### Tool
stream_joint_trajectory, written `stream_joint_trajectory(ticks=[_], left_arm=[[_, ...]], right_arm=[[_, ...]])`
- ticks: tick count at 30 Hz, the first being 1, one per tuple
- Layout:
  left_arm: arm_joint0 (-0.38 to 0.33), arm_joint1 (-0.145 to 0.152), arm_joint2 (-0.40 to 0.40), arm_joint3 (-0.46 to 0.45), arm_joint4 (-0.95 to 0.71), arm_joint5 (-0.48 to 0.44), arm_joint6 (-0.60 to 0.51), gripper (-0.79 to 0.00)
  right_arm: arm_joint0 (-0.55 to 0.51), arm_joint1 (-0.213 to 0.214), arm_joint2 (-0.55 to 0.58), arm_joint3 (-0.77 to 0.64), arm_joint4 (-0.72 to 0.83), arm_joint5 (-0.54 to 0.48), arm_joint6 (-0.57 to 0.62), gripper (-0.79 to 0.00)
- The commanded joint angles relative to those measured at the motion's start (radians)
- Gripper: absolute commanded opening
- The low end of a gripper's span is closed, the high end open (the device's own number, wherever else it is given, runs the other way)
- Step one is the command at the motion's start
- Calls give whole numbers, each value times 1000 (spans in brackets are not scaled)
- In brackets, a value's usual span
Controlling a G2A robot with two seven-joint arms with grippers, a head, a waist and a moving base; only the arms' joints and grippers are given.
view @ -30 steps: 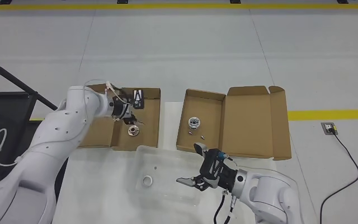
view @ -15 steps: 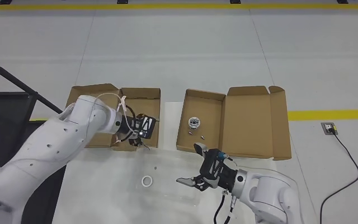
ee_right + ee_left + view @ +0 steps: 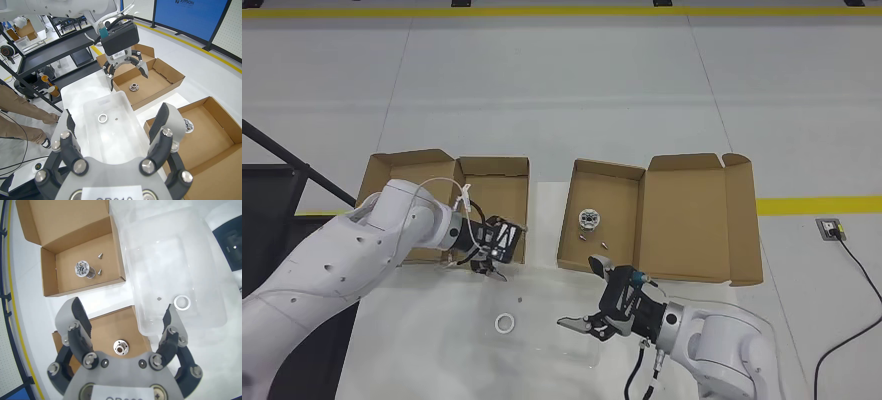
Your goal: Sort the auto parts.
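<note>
Left gripper (image 3: 122, 305) and right gripper (image 3: 116, 111) hang wide open, empty, at opposite ends of the clear bin (image 3: 160, 266); inside lie a ring (image 3: 182, 302) and a speck (image 3: 159, 298) too small to identify. The left gripper's base partly hides the hub (image 3: 121, 347) and its box (image 3: 105, 328).

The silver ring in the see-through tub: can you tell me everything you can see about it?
The ring is a small, flat, washer-like circle with a wide round hole in the middle, and it looks like pale silvery metal. It lies flat on the floor of the clear plastic tub, toward the end on the robot's left side. Only the tub's floor touches it. A tiny dark speck lies beside it, apart. The open left pincer hangs higher up, not touching it.
</note>
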Motion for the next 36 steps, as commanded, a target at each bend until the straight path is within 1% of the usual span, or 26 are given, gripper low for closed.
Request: stream_joint_trajectory(ticks=[1,4,6,7,8,9,10,13,15,16,19,20,22,23,27,30,32,34,36], left_arm=[[23,7,2,-64,-3,-2,-34,0],[23,21,27,-155,-27,-2,-105,0],[20,31,36,-206,-52,-2,-174,0],[30,35,36,-233,-67,-2,-211,-12],[37,39,36,-259,-78,-2,-252,-49],[45,43,36,-277,-93,-2,-296,-55],[55,47,36,-285,-104,-2,-348,-83],[101,56,36,-321,-153,-2,-489,-197],[118,59,36,-354,-204,-2,-574,-259],[124,60,36,-369,-233,-2,-618,-252],[139,62,36,-412,-339,-2,-762,-179],[142,62,36,-425,-372,-2,-810,-179],[150,61,36,-439,-435,-2,-942,-222],[150,59,36,-447,-481,-2,-994,-225],[135,53,36,-440,-638,-2,-1209,-283],[132,46,36,-440,-750,-2,-1328,-296],[138,43,36,-434,-775,-2,-1329,-286],[143,40,36,-418,-775,-2,-1329,-299],[153,36,36,-397,-744,-2,-1329,-339]], right_arm=[[0,0,0,0,0,0,0,0],[0,0,0,0,0,0,0,0],[0,0,0,0,0,0,0,0],[0,0,0,0,0,0,0,0],[0,0,0,0,0,0,0,0],[0,0,0,0,0,0,0,0],[0,0,0,0,0,0,0,0],[0,0,0,0,0,0,0,0],[0,0,0,0,0,0,0,0],[0,0,0,0,0,0,0,0],[0,0,0,0,0,0,0,0],[0,0,0,0,0,0,0,0],[0,0,0,0,0,0,0,0],[0,0,0,0,0,0,0,0],[0,0,0,0,0,0,0,0],[0,0,0,0,0,0,0,0],[0,0,0,0,0,0,0,0],[0,0,0,0,0,0,0,0],[0,0,0,0,0,0,0,0]])
